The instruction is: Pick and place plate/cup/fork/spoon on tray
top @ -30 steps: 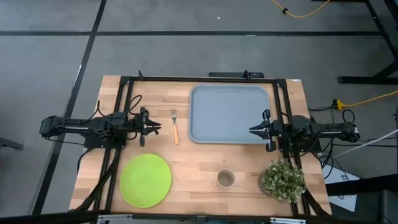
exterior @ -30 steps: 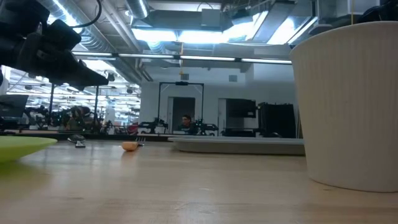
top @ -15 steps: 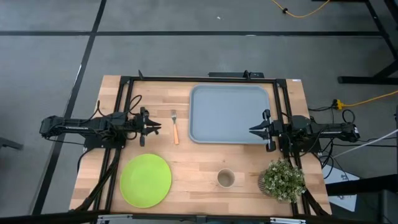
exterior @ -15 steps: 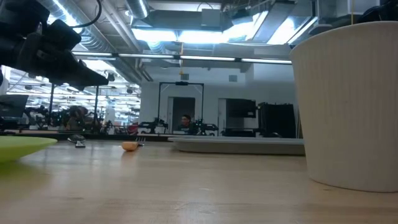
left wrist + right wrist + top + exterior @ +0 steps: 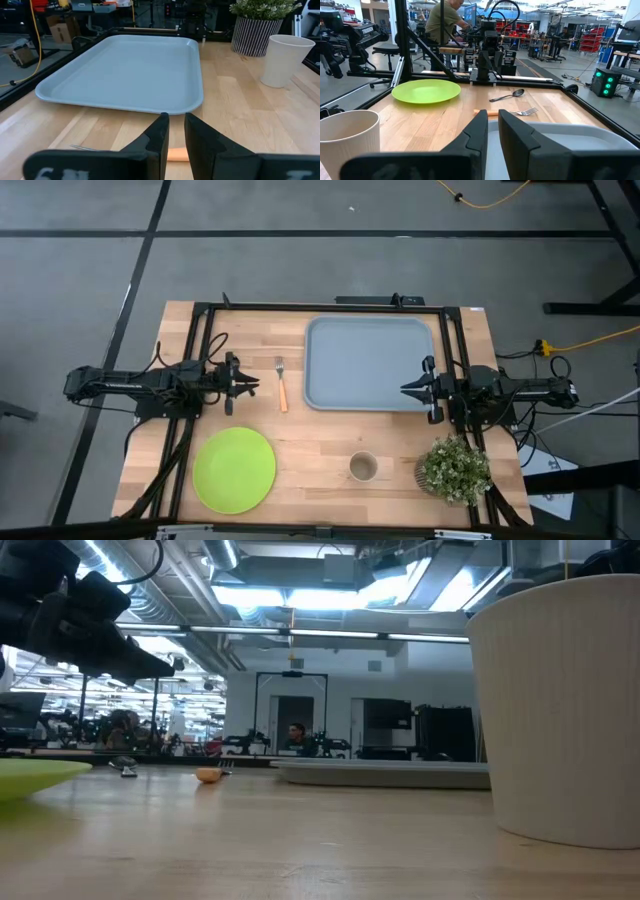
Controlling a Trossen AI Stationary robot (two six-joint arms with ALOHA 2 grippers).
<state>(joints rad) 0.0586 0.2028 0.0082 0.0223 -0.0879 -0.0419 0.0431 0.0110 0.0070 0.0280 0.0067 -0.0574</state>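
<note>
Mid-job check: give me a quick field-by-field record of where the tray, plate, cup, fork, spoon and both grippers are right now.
tray: far-centre of the table, nothing on it
plate: on the table, near left, off the tray
cup: upright on the table, near centre, beside the potted plant
fork: on the table, left of the tray
spoon: on the table beside the fork, under the left arm
left gripper: nearly shut, empty, by the fork
right gripper: nearly shut, empty, over the tray's right edge
items placed: none

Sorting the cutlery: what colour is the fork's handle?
Orange, on the fork; the high view shows it best.
</note>
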